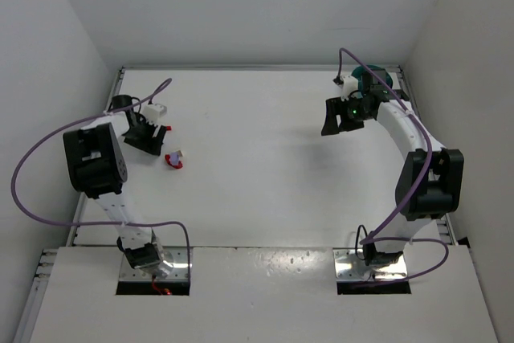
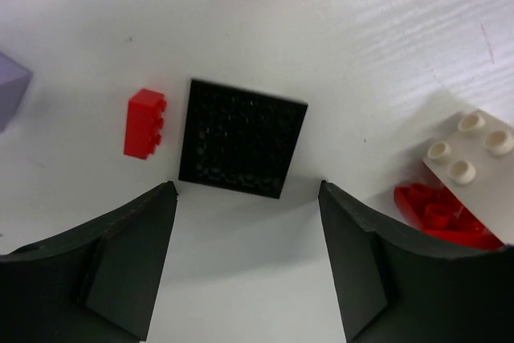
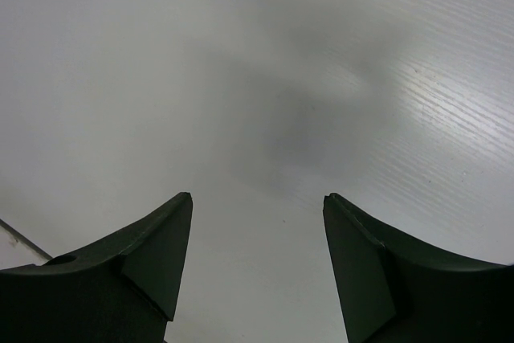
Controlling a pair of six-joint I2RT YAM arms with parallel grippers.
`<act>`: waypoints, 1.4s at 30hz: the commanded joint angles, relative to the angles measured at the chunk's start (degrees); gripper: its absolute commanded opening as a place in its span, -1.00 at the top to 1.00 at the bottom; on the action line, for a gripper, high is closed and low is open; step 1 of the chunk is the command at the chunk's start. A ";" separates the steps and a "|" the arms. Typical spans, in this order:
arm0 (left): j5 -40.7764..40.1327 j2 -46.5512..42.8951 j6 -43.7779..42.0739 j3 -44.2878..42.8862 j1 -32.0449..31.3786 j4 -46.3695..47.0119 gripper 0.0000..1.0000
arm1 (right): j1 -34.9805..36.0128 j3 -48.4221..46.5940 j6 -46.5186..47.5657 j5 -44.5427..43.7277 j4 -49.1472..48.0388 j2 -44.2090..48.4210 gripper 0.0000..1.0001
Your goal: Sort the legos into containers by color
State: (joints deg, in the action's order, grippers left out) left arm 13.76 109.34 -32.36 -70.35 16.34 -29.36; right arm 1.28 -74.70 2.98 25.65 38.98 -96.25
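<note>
Left wrist: left claw (image 2: 246, 189) gapes wide above a flat black studded plastic square (image 2: 242, 138); right claw (image 3: 257, 198) also wide over white desk (image 3: 241, 78).

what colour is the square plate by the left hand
Black. The square plate shows best in the left wrist view.

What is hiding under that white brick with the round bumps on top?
A red piece with bumps of its own pokes out from beneath the white brick. How far it runs underneath, and whether anything else lies there, is covered by the white brick.
</note>
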 commanded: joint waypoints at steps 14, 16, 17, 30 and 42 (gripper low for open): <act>1.27 5.28 -2.00 -1.47 -1.66 1.06 -0.39 | 0.30 -1.07 -0.35 0.63 -1.54 -0.17 -0.32; 1.88 3.87 -3.75 2.12 -1.66 1.06 -0.28 | 0.30 -1.07 -0.35 1.33 -1.54 -0.17 -0.32; 1.89 2.56 -4.29 3.36 -1.66 1.06 -0.19 | 0.30 -1.07 -0.35 2.20 -1.54 -0.17 -0.32; 7.23 -6.32 -2.72 8.74 -3.24 1.59 0.38 | 3.99 -0.01 -7.81 14.07 -4.08 -0.69 -0.32; 12.70 -23.72 5.37 5.48 -14.13 2.38 0.46 | 8.56 -2.81 -23.02 31.21 -13.93 -7.80 -0.32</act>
State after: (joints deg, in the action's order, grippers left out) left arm 23.24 90.28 -29.71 -63.37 6.09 -27.55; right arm 8.51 -74.94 -15.35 50.92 29.43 -101.91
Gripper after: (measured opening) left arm 0.514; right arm 0.657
